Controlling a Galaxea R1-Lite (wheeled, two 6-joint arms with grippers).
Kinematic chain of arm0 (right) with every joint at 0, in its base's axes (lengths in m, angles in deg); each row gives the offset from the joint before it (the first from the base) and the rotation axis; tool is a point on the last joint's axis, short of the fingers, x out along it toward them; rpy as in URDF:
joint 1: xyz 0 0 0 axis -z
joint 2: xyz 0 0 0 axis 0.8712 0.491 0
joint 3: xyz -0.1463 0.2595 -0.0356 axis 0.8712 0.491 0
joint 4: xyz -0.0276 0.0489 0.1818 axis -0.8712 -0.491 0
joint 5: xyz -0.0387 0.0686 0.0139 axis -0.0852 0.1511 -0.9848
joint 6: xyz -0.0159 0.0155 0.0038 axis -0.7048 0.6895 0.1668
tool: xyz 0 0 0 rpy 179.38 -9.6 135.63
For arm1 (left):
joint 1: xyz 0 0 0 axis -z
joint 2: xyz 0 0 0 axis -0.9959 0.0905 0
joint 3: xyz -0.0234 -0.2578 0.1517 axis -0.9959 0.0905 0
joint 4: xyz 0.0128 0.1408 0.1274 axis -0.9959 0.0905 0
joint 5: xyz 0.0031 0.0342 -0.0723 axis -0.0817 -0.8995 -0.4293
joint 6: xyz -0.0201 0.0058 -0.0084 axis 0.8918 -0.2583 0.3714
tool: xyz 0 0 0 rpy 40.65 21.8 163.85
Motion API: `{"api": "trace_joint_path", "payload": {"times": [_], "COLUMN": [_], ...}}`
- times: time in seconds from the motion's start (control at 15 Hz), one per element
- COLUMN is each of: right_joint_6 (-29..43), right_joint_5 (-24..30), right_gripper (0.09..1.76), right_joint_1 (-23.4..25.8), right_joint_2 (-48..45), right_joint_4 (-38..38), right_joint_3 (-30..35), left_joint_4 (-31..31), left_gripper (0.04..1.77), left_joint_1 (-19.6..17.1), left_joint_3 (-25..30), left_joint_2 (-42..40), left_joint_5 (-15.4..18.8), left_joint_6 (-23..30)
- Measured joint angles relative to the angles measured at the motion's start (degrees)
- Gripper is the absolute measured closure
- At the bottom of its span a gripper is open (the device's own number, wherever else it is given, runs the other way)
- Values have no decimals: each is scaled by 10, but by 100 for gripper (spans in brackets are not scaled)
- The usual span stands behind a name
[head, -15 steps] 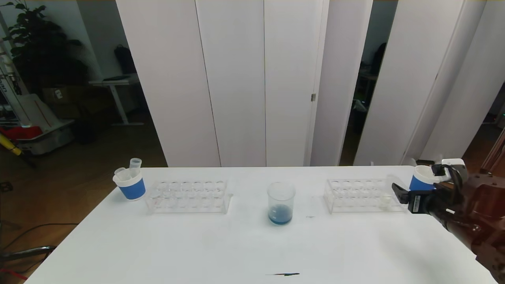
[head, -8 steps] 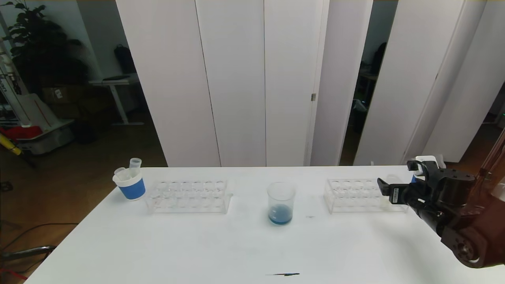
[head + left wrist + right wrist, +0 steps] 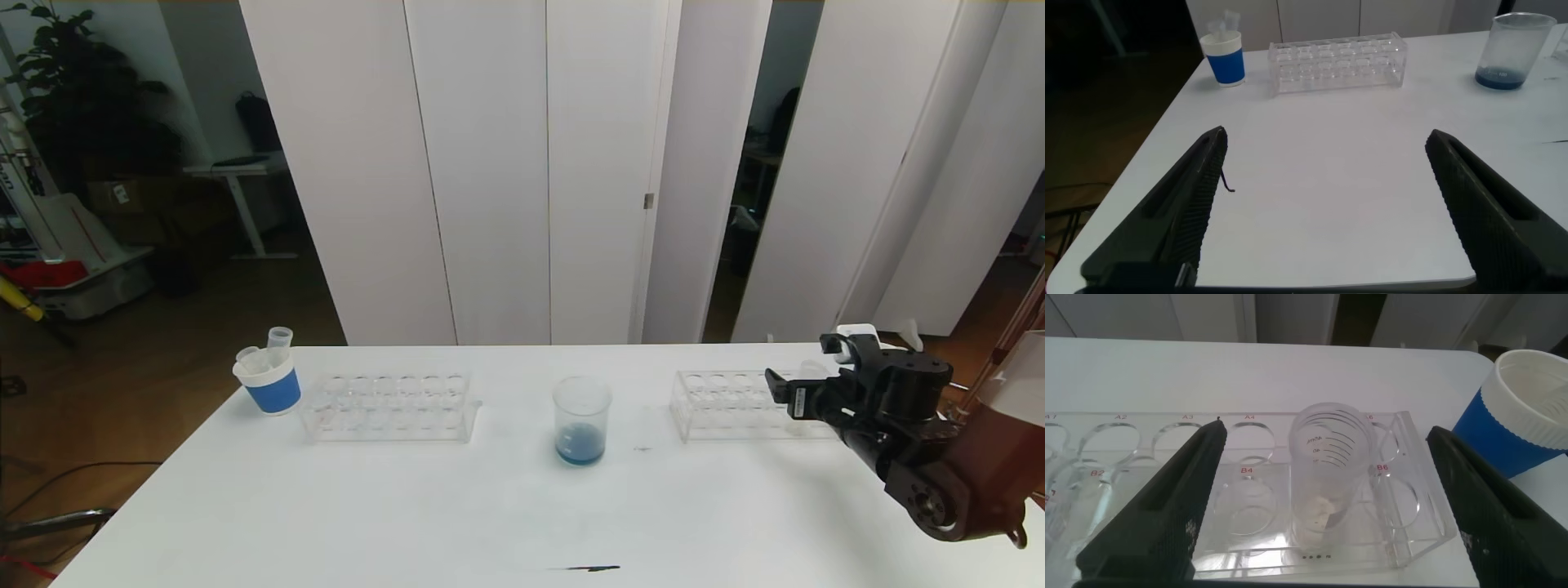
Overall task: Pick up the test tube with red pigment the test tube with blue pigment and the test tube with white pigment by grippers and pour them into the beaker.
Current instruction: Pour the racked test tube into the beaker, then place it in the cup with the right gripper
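Observation:
The beaker (image 3: 581, 420) stands mid-table with blue liquid at its bottom. In the right wrist view the test tube with white pigment (image 3: 1333, 474) stands upright in a hole one in from the end of the right clear rack (image 3: 1143, 457). My right gripper (image 3: 1324, 433) is open, with one finger on each side of the tube and neither touching it. In the head view this gripper (image 3: 800, 363) hovers at the right end of that rack (image 3: 727, 404). My left gripper (image 3: 1327, 139) is open over bare table near the front left. The test tubes with red and blue pigment are out of view.
A blue-banded paper cup (image 3: 268, 382) holding empty tubes stands at the back left beside the empty left rack (image 3: 390, 407). Another blue-banded cup (image 3: 1527, 408) stands just beyond the right rack's end. A dark streak (image 3: 588, 567) lies near the table's front edge.
My right gripper has moved left and up from beside the right cup to the right rack's end, and now hides that cup in the head view. Nothing else moved.

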Motion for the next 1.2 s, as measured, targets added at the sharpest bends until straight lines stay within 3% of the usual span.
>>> {"api": "trace_joint_path", "payload": {"times": [0.4,0.47,0.53,0.67,0.73,0.8,0.87,0.93,1.2], "right_joint_6": [1,1,1,1,1,2,2,3,4], "right_joint_5": [1,1,0,0,-1,-1,0,0,0], "right_gripper": [10,21,45,130,140,120,117,127,126], "right_joint_1": [0,0,0,0,0,0,0,0,0], "right_joint_2": [16,17,18,21,23,24,25,25,25], "right_joint_4": [-2,-2,-6,-8,-8,-8,-8,-8,-8], "right_joint_3": [-16,-18,-21,-26,-28,-29,-30,-31,-31], "left_joint_4": [0,0,0,0,0,0,0,0,0], "left_gripper": [8,8,8,8,8,8,8,8,8], "left_joint_1": [0,0,0,0,0,0,0,0,0], "left_joint_3": [0,0,0,0,0,0,0,0,0], "left_joint_2": [0,0,0,0,0,0,0,0,0], "left_joint_5": [0,0,0,0,0,0,0,0,0], "left_joint_6": [0,0,0,0,0,0,0,0,0]}}
